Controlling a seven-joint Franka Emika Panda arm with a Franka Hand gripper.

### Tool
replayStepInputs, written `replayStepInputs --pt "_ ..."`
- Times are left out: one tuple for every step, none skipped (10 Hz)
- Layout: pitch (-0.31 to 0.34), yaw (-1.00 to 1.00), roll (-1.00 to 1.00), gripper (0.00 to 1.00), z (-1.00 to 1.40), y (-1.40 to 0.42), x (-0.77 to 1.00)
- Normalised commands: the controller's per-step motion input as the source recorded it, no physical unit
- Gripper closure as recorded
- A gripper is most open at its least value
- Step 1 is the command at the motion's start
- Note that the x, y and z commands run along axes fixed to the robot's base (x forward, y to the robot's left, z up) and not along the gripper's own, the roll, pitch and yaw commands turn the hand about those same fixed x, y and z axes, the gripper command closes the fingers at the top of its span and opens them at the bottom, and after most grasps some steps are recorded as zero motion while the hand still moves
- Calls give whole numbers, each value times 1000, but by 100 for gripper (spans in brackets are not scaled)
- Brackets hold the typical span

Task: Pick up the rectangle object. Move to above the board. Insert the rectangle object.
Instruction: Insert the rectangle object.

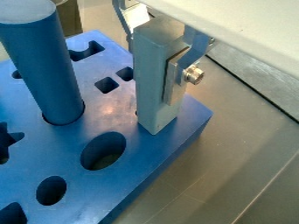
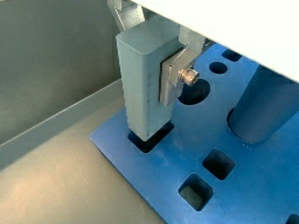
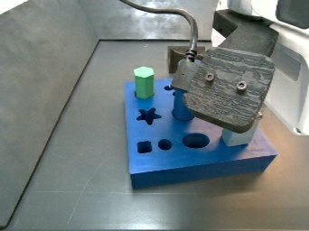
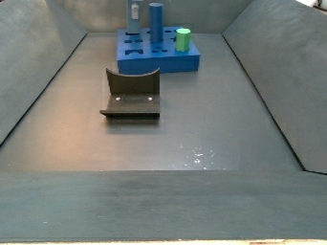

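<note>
The rectangle object point(image 1: 156, 87), a tall light-blue bar, stands upright between the fingers of my gripper point(image 1: 160, 72), which is shut on its upper part. One silver finger point(image 2: 173, 72) presses its side; the other is hidden behind it. The bar's lower end point(image 2: 142, 129) is just above a rectangular hole near a corner of the board point(image 2: 140, 171). In a side view the gripper point(image 3: 232, 106) covers most of the bar point(image 3: 238, 137) above the blue board point(image 3: 200, 162).
A dark-blue cylinder point(image 1: 47, 61) stands in a round hole close beside the bar. A green hexagonal peg point(image 3: 144, 83) stands at the board's far corner. Several other holes point(image 1: 103, 150) are open. The fixture point(image 4: 132, 96) is on the floor in front of the board point(image 4: 160, 55). Grey walls enclose the floor.
</note>
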Motion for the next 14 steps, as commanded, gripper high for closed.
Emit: replayStepInputs --pt "651 -469 229 100 -183 0 94" --pt "409 -360 97 100 0 0 86" --pt "0 0 -69 100 0 0 0" --pt "-71 0 -574 100 0 260 49" --pt "0 14 -711 100 11 340 191" --pt "69 0 -209 100 0 91 34" --pt "-14 0 0 100 -14 0 0" --pt "-43 0 183 100 -340 -237 -17" --pt "0 -63 443 100 -171 -454 49" --pt "11 0 314 100 -69 -334 169" --pt "89 0 111 100 0 -106 143" --pt "3 0 9 100 0 0 0" --pt "260 0 603 100 -223 -89 0" --pt "397 0 643 100 -466 -209 129"
